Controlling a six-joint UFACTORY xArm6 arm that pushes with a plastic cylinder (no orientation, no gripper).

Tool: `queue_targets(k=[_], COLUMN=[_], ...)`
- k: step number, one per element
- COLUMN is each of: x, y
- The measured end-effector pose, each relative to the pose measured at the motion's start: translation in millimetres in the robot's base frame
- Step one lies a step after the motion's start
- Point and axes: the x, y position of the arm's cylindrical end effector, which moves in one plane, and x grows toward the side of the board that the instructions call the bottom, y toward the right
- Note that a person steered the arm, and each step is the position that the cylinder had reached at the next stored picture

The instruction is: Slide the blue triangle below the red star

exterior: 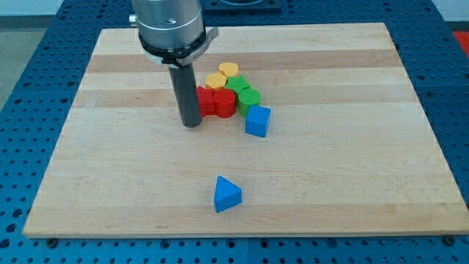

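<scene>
The blue triangle [226, 194] lies alone near the view's bottom centre of the wooden board [110, 169]. A cluster of blocks sits in the upper middle: red blocks [219, 102], one likely the red star, with part hidden behind my rod. My tip [191, 124] rests on the board just left of the red blocks, touching or nearly touching them, and well above and left of the blue triangle.
In the cluster are two yellow blocks [228, 70] [216, 80] and green blocks [244, 92]. A blue cube-like block [257, 121] lies at the cluster's lower right. Blue perforated table surface [29, 88] surrounds the board.
</scene>
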Motion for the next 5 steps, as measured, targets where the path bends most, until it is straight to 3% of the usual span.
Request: queue_targets(k=[1,5], x=[3.6,175.2], y=[0.0,-30.1])
